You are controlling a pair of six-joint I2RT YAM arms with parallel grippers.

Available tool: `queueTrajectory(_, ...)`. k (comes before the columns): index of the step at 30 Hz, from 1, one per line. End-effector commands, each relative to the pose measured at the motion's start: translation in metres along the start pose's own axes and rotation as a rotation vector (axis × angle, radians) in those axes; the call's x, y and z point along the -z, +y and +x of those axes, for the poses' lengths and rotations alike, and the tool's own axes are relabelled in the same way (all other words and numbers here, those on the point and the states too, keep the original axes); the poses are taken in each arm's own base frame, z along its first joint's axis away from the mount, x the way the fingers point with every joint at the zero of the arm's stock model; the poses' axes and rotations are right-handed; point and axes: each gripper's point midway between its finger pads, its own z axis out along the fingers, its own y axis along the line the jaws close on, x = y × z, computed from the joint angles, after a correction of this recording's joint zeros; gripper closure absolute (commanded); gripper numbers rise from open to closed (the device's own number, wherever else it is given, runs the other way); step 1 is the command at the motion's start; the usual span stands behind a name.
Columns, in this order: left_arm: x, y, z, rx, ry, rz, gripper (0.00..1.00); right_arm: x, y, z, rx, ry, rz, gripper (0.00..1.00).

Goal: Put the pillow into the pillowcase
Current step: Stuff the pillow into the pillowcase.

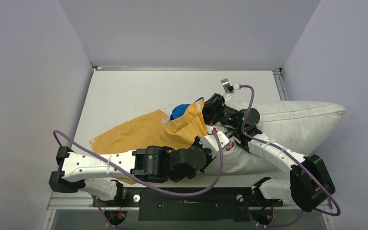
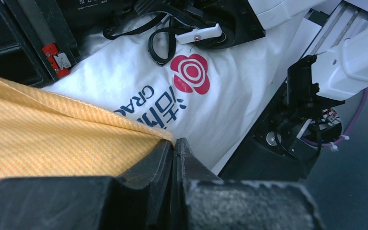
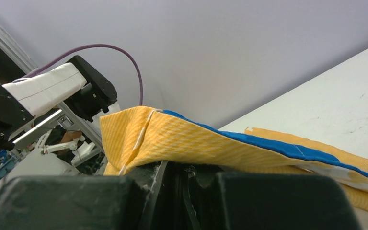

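Orange-yellow pillowcase [image 1: 134, 134] is lying crumpled on the white table [image 1: 139, 91], its open end meeting the off-white pillow [image 1: 297, 120] at the right; the left gripper [image 2: 173, 146] is pinching its hem, jaws pressed together; the right gripper [image 3: 175, 167] is pinching another raised edge.

My worktop [image 1: 124, 96] is a plain white board, lightly scuffed and speckled. It is boxed in on three sides by matte lavender-grey walls: the left wall [image 1: 28, 72], the far wall [image 1: 187, 28] and the right wall [image 1: 350, 48]. A thin metal rail [image 1: 172, 68] runs along the far edge and turns down at the far right corner. A black plate [image 1: 187, 207] lies along the near edge. The light is even and soft, and the shadows are faint.
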Motion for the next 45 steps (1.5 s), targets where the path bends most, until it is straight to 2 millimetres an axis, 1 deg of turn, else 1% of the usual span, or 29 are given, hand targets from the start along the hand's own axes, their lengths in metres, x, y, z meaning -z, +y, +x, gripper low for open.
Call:
queueTrajectory(1,0.017,-0.03,-0.037,0.07,-0.098,0.116,0.98,0.0,-0.008,-0.018,0.031,-0.09,0.052,0.95)
queueTrajectory(2,0.021,-0.024,-0.039,0.08,-0.108,0.097,0.8,0.0,-0.007,-0.018,0.032,-0.087,0.05,0.95)
queueTrajectory(3,0.025,-0.017,-0.043,0.092,-0.123,0.076,0.59,0.001,-0.007,-0.017,0.034,-0.084,0.048,0.95)
queueTrajectory(4,0.031,-0.01,-0.048,0.11,-0.14,0.06,0.46,0.001,-0.006,-0.016,0.037,-0.08,0.047,0.95)
queueTrajectory(5,0.037,-0.001,-0.054,0.129,-0.162,0.04,0.37,0.002,-0.005,-0.016,0.041,-0.077,0.045,0.95)
queueTrajectory(6,0.045,0.008,-0.062,0.158,-0.193,0.023,0.31,0.002,-0.004,-0.016,0.044,-0.074,0.045,0.95)
queueTrajectory(8,0.059,0.028,-0.075,0.211,-0.247,-0.007,0.24,0.005,-0.002,-0.014,0.049,-0.065,0.048,0.95)
queueTrajectory(12,0.079,0.077,-0.093,0.33,-0.313,-0.1,0.23,0.01,0.003,-0.007,0.06,-0.042,0.051,0.95)
queueTrajectory(15,0.084,0.113,-0.102,0.399,-0.328,-0.177,0.24,0.014,0.003,0.0,0.068,-0.018,0.065,0.95)
queueTrajectory(17,0.083,0.131,-0.106,0.425,-0.319,-0.22,0.22,0.016,0.002,0.005,0.074,-0.004,0.076,0.95)
queueTrajectory(21,0.063,0.148,-0.111,0.444,-0.24,-0.213,0.2,0.017,0.003,0.011,0.089,0.018,0.09,0.95)
queueTrajectory(25,0.039,0.15,-0.114,0.431,-0.157,-0.173,0.18,0.016,0.003,0.015,0.113,0.041,0.115,0.95)
queueTrajectory(29,0.01,0.146,-0.099,0.391,-0.042,-0.137,0.17,0.016,0.004,0.015,0.141,0.052,0.134,0.95)
queueTrajectory(31,-0.003,0.14,-0.09,0.375,0.002,-0.107,0.18,0.016,0.006,0.012,0.152,0.054,0.14,0.95)
queueTrajectory(32,-0.007,0.138,-0.088,0.371,0.011,-0.094,0.21,0.016,0.006,0.012,0.155,0.056,0.145,0.95)
queueTrajectory(33,-0.011,0.136,-0.088,0.367,0.008,-0.08,0.27,0.016,0.006,0.011,0.157,0.057,0.149,0.95)
queueTrajectory(34,-0.012,0.135,-0.091,0.367,-0.005,-0.069,0.38,0.016,0.007,0.01,0.159,0.056,0.148,0.95)
queueTrajectory(36,-0.012,0.134,-0.102,0.369,-0.055,-0.051,0.66,0.016,0.008,0.01,0.159,0.055,0.146,0.95)
queueTrajectory(38,-0.008,0.132,-0.117,0.374,-0.125,-0.025,0.88,0.017,0.012,0.009,0.161,0.053,0.133,0.95)
queueTrajectory(39,-0.006,0.13,-0.124,0.377,-0.159,-0.005,0.97,0.017,0.015,0.009,0.162,0.047,0.125,0.95)
queueTrajectory(40,-0.005,0.126,-0.132,0.378,-0.186,0.019,1.0,0.018,0.017,0.008,0.161,0.039,0.116,0.95)
queueTrajectory(41,-0.005,0.122,-0.139,0.379,-0.213,0.048,1.0,0.018,0.02,0.007,0.159,0.03,0.103,0.95)
queueTrajectory(43,-0.006,0.107,-0.153,0.384,-0.247,0.137,1.0,0.018,0.029,0.006,0.154,0.005,0.065,0.95)
queueTrajectory(44,-0.011,0.101,-0.159,0.386,-0.255,0.164,1.0,0.019,0.033,0.004,0.153,-0.008,0.043,0.95)
queueTrajectory(45,-0.012,0.091,-0.166,0.386,-0.263,0.221,1.0,0.019,0.037,0.004,0.15,-0.019,0.022,0.95)
